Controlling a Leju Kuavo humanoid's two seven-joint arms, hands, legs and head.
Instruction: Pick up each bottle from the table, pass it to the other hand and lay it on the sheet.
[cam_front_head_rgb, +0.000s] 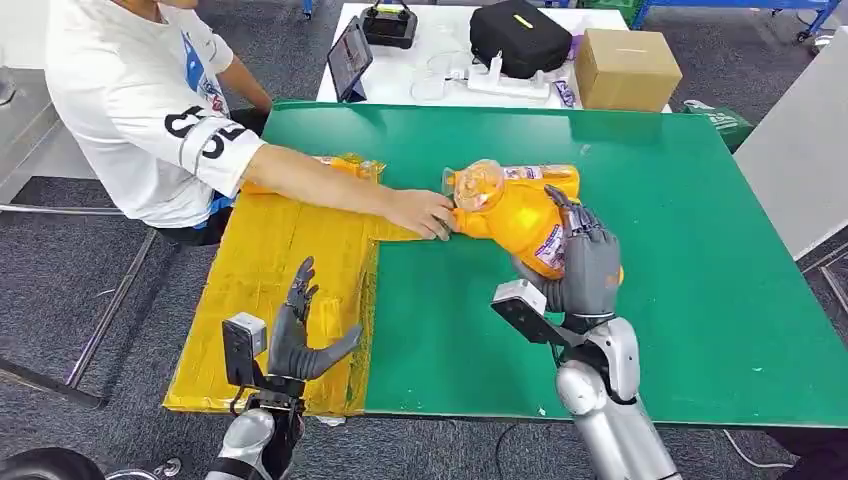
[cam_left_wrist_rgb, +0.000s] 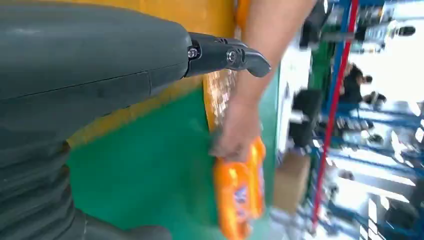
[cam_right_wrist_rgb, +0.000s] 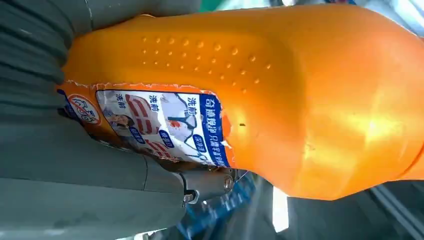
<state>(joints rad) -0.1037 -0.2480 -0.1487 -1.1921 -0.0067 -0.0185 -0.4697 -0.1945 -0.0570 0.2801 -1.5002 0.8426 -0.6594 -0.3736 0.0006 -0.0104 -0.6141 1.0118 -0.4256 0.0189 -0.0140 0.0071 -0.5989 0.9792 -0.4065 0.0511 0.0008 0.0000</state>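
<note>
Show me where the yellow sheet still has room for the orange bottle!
The yellow sheet is bare in its middle, between the person's arm and the left hand. Its far edge is crowded: a packet lies there under the arm. The right hand grips the orange bottle over the green table, whose right side is bare too.

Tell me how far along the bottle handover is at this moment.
Done: one packet-like orange item lies on the yellow sheet. In hand: the right hand grips the orange bottle, which a person's hand also touches. Left: passing it to the left hand, then laying it down.
</note>
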